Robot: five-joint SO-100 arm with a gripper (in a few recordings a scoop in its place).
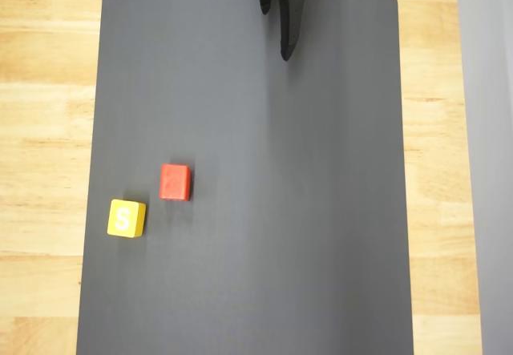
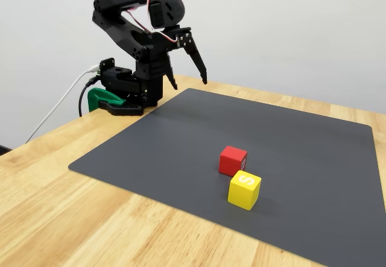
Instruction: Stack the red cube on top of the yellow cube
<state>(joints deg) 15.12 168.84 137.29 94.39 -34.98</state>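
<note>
- We see the gripper (image 2: 188, 77) folded back near the arm's base at the far edge of the mat (image 2: 313, 152), its fingers spread apart and holding nothing.
- In the overhead view the gripper (image 1: 274, 30) hangs at the top edge of the mat (image 1: 321, 211), well apart from both cubes.
- The red cube (image 1: 175, 182) lies on the mat in the lower left part of the overhead view; the yellow cube (image 1: 127, 218) sits just beside it, diagonally down and to the left, its "S" facing up.
- In the fixed view the red cube (image 2: 233, 160) looks nearly corner to corner with the yellow cube (image 2: 244, 190) (we cannot tell whether they touch).
- We judge the step in hand to be the reach to the red cube; nothing is stacked yet.
- To do it well, we would come down over the red cube from above with the fingers wide, and line them up across the two faces that point away from the yellow cube, so no finger wedges into the narrow gap and shoves the yellow one.
- We would close squarely on flat faces, low enough for a firm hold, then lift straight up before moving sideways.
- The carry is short, so a clear lift matters more than speed.
</note>
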